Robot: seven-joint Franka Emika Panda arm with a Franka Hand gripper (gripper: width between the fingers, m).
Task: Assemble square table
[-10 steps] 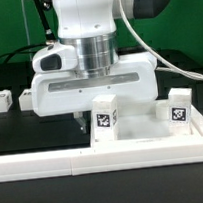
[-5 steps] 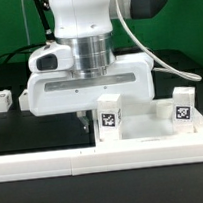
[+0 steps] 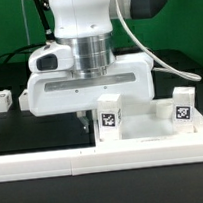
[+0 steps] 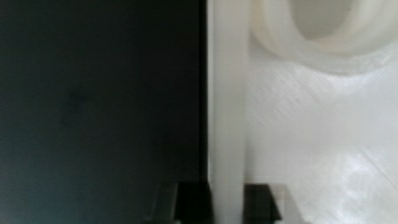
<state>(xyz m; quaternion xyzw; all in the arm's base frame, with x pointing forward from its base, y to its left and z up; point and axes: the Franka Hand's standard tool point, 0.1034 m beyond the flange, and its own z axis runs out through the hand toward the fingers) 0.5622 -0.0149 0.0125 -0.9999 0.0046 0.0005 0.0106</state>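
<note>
Exterior view first: the Panda arm (image 3: 83, 31) comes straight down over the black surface (image 3: 32, 131). Its wrist is vertical and its broad white hand sits square to the camera, covering most of the pincer (image 3: 88, 121). Only a dark finger peeks out, right at the edge of the square tabletop (image 3: 143, 136) on the exterior view's left. The slab lies flat toward the exterior view's right, just behind the long white rail (image 3: 55, 164). A tagged leg (image 3: 109, 118) stands upright just beside the pincer, and a second tagged leg (image 3: 178, 109) stands at the slab's far side. A loose leg (image 3: 1, 99) sits well apart on the exterior view's left.

Now the wrist view, and here is what the outside camera can't give us. Two dark fingertips (image 4: 192, 198) sit either side of the tabletop's thin rim, squeezed right down onto it, so the pincer is clamped on the slab's edge. Dark surface runs along one side of that rim and white slab along the other. A round raised socket (image 4: 329, 38) shows further along. The legs, tags and rail show only from outside.
</note>
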